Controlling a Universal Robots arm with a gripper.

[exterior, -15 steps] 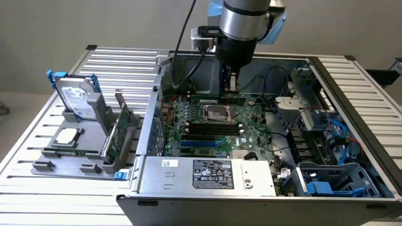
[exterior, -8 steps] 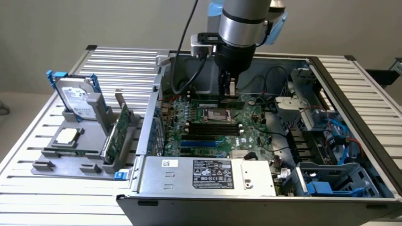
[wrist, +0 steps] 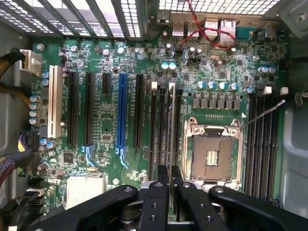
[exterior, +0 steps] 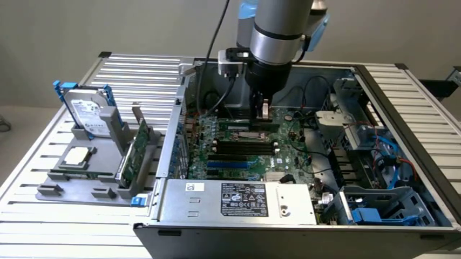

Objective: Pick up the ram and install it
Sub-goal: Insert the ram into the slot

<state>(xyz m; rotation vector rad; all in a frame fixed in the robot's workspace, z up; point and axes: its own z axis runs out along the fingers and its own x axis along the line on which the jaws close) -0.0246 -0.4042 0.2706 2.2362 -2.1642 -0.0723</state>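
Counter: slatted metal counter (exterior: 411, 102) carrying an open computer case (exterior: 288, 240), with a grey tray (exterior: 79, 186) well off to the hand's side, outside the case.
Ram: a thin stick seen edge-on in the wrist view (wrist: 171, 125), running straight out from between the fingers; in the exterior view it is a green strip (exterior: 239, 123) directly beneath the hand.
Hand: the hand (wrist: 169, 171) is clenched on the ram, one finger (wrist: 156, 202) pressed to each flat face; in the exterior view it hangs low inside the case (exterior: 263, 110) at the end of the arm (exterior: 277, 32).
Slot: the ram lies lengthwise along the black memory slots (wrist: 156, 125) just under the hand and parallel to them. Its lower edge has not yet entered a slot.
Socket: an empty processor socket (wrist: 213, 154) sits just beside the hand, on the green motherboard (wrist: 106, 62).
Tray: hard drive (exterior: 90, 113), expansion card (exterior: 137, 148) and silver processor chip (exterior: 75, 156) rest there, far from the hand.
Progress: pickup looks done and the ram is held above the board, aligned with a slot.
Left: by my judgement, seating is still to be done and the ram is not yet let go.
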